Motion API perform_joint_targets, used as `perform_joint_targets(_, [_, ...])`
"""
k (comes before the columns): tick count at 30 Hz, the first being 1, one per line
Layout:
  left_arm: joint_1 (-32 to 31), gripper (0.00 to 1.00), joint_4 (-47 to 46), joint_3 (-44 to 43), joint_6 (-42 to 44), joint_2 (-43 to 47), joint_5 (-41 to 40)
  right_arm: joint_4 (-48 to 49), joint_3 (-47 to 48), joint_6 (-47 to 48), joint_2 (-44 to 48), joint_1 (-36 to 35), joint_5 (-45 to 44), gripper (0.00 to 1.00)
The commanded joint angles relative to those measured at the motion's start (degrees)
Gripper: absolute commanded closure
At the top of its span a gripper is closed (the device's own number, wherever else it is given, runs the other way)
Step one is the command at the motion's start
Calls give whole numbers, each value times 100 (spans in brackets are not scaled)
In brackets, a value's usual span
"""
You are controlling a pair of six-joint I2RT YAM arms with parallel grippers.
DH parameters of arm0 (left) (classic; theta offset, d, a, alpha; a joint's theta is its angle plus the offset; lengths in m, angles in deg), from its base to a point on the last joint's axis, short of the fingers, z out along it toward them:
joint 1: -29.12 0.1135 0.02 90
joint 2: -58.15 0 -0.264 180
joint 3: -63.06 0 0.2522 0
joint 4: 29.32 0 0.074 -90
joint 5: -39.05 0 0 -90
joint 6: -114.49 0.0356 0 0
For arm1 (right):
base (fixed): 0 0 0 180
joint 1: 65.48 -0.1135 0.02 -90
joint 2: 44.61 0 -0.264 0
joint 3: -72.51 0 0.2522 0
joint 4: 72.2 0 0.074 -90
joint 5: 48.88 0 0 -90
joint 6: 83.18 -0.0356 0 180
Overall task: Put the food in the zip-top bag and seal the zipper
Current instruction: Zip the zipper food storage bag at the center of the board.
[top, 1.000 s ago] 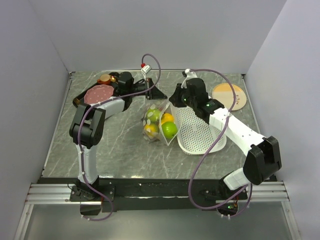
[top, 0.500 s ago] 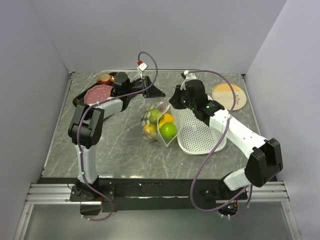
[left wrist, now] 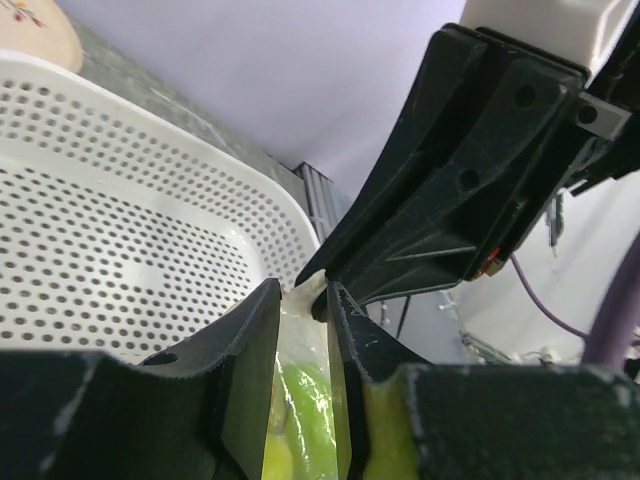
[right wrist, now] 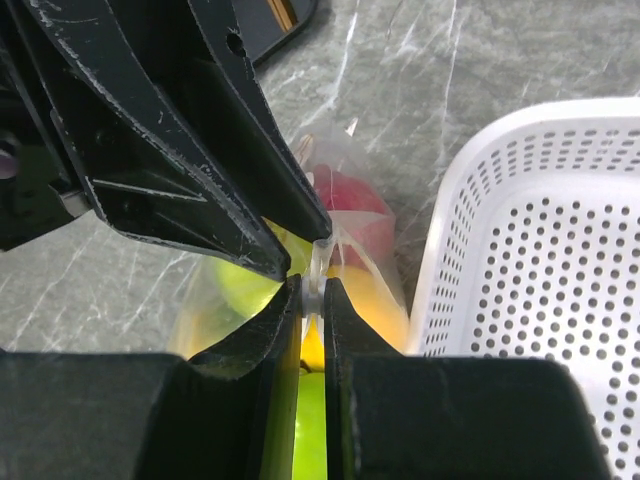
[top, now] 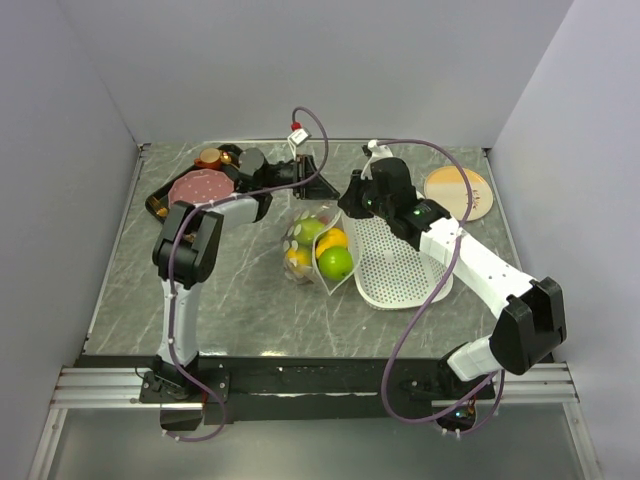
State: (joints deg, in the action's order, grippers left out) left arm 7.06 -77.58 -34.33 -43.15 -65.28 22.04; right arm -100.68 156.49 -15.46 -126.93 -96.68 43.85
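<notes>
Here, pinched tight in the right pincer (right wrist: 312, 295): the zipper (right wrist: 318, 262) of the zip-top bag (top: 300, 236). Just beyond, astride the same edge with a narrow gap, the left pincer (left wrist: 300, 310); cannot tell whether gripping. Below, inside the dotted bag on the table (top: 250, 300), green apples (top: 337, 262), orange citrus (top: 335, 238), 1 red apple (right wrist: 345, 195). Just beside it, rightward, a white basket (top: 400, 265).

— Is the overhead view coming through sharp?
— Yes; soft, even light is falling from above, leaving only faint shadows on the table (top: 250, 300).
— And the wrist views?
— Their own fingers (right wrist: 265, 400) are blurring at six o'clock.
</notes>
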Motion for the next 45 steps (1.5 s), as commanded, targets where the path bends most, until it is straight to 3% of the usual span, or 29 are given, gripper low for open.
perform_joint_targets(1, [-35,69,-1923,-345,-1259,-312,251,75,282,-74,261,44,115,96])
perform_joint_targets(6, [-52,68,-2797,-566,-2235,-717,374,66,308,-57,305,70,123,96])
perform_joint_targets(10, [-52,68,-2606,-514,-2044,-664,435,83,300,-83,349,114,202,95])
perform_joint_targets(14, [-44,68,-1167,-268,-459,-174,339,127,273,-109,375,132,229,95])
perform_joint_targets(16, [-44,69,159,-101,308,73,164,127,256,-110,392,132,220,95])
perform_joint_targets(17, [-44,69,851,-66,1313,353,58,119,247,-118,393,132,194,95])
perform_joint_targets(18, [-35,70,2268,-13,1906,529,-160,110,238,-127,401,132,168,95])
perform_joint_targets(20, [-52,72,3936,-30,3650,1073,-1134,127,212,-171,419,158,132,95])
perform_joint_targets(21, [-70,73,4813,-13,3939,1233,-1434,14,229,-188,367,167,123,95])
perform_joint_targets(23, [-61,73,5294,22,4353,1601,-1987,-240,387,-180,235,185,158,95])
perform_joint_targets(33, [9,74,6535,884,4795,3123,-4071,-277,879,-189,-275,-44,703,95])
perform_joint_targets(41, [158,76,6921,1218,4444,3739,-5592,-364,1398,-189,-355,-474,888,95])
perform_joint_targets(45, [413,75,7019,1376,4277,3985,-5875,-575,1705,-57,-267,-799,1046,96])
